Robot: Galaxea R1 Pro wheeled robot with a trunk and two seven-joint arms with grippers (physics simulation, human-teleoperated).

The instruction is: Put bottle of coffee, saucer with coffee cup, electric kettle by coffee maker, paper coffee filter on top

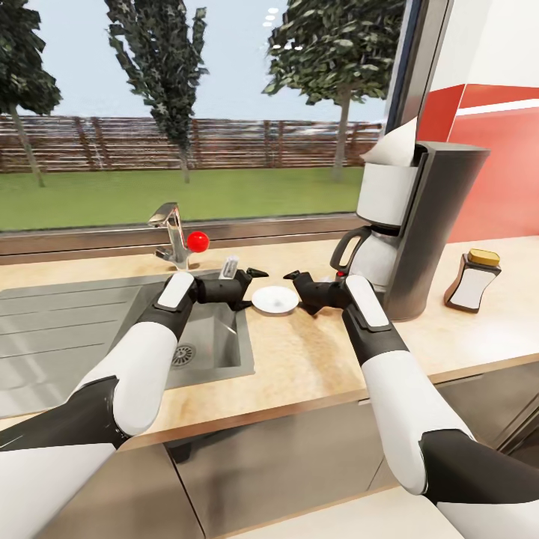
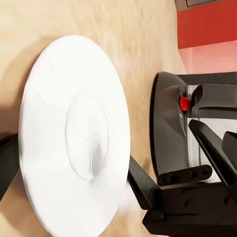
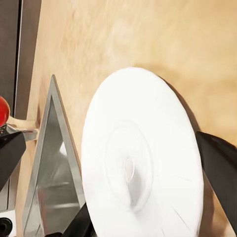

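arms: both reach forward over the kitchen countertop (image 1: 299,359), white forearms, dark wrists, converging from either side on the saucer (image 1: 275,300)
left gripper (image 1: 253,274): fingers spread, nothing held, tips just beside the saucer's sink-side edge
right gripper (image 1: 293,277): fingers parted, released, tips at the saucer's opposite edge; whether they touch the rim, can't tell
saucer: flat on the beige wood-grain top, just beside the sink (image 1: 150,329) corner, between the two grippers; in the right wrist view (image 3: 143,158) it sits in the finger gap, dark fingers (image 3: 219,168) on either side
coffee maker (image 1: 419,224): upright on the counter, near the saucer, past the right gripper; white carafe with black handle faces the saucer; white paper filter (image 1: 393,146) on top
bottle of coffee (image 1: 473,280): on the counter just beside the coffee maker, on its far side from the saucer
faucet (image 1: 174,236): behind the sink, red knob
window (image 1: 202,105): back wall, lawn, fence, trees
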